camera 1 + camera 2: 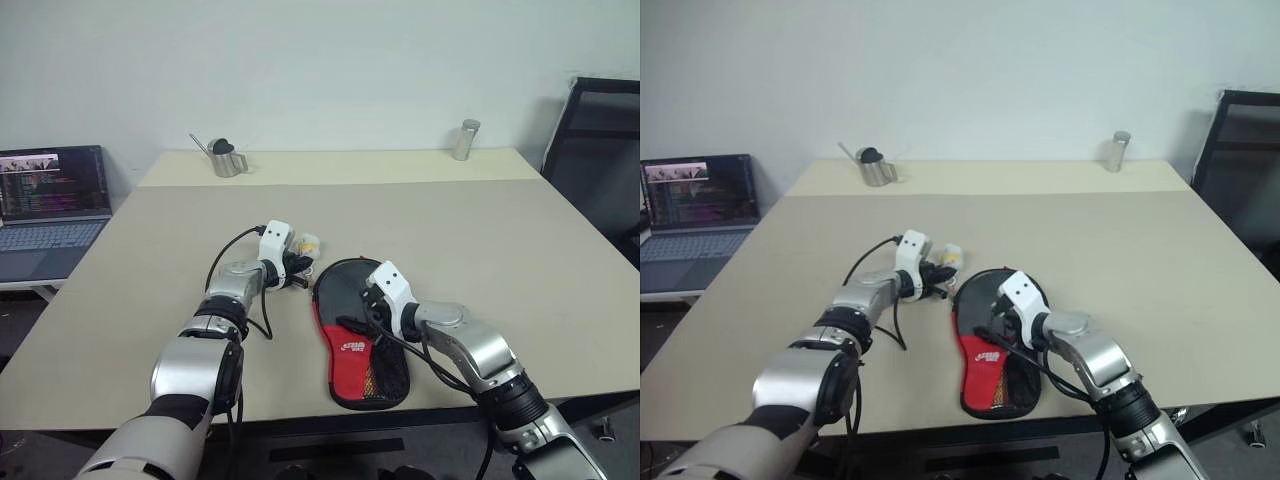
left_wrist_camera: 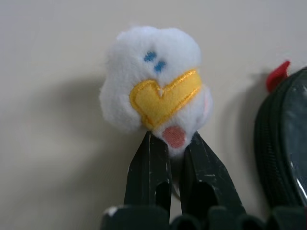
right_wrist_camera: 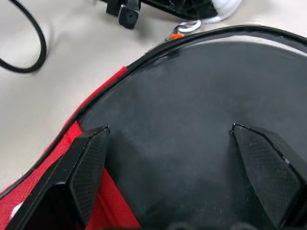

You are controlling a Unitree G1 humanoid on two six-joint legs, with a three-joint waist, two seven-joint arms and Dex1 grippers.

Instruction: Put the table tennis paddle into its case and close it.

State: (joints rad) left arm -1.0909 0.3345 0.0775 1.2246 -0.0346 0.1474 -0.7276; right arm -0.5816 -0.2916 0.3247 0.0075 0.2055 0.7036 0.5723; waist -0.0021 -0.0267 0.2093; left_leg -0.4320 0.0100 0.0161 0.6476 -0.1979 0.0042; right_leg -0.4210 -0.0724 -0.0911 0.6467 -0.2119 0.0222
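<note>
The case (image 1: 358, 335) lay flat on the bench (image 1: 500, 250) near its front edge, black end toward the far side, red panel toward the front. The left gripper (image 2: 175, 143) had its fingers (image 2: 148, 167) pinched on a small white plush charm (image 2: 156, 84) just beside the case's zip rim. The right gripper (image 3: 168, 139) hung over the case's black face, fingers spread wide, holding nothing.
</note>
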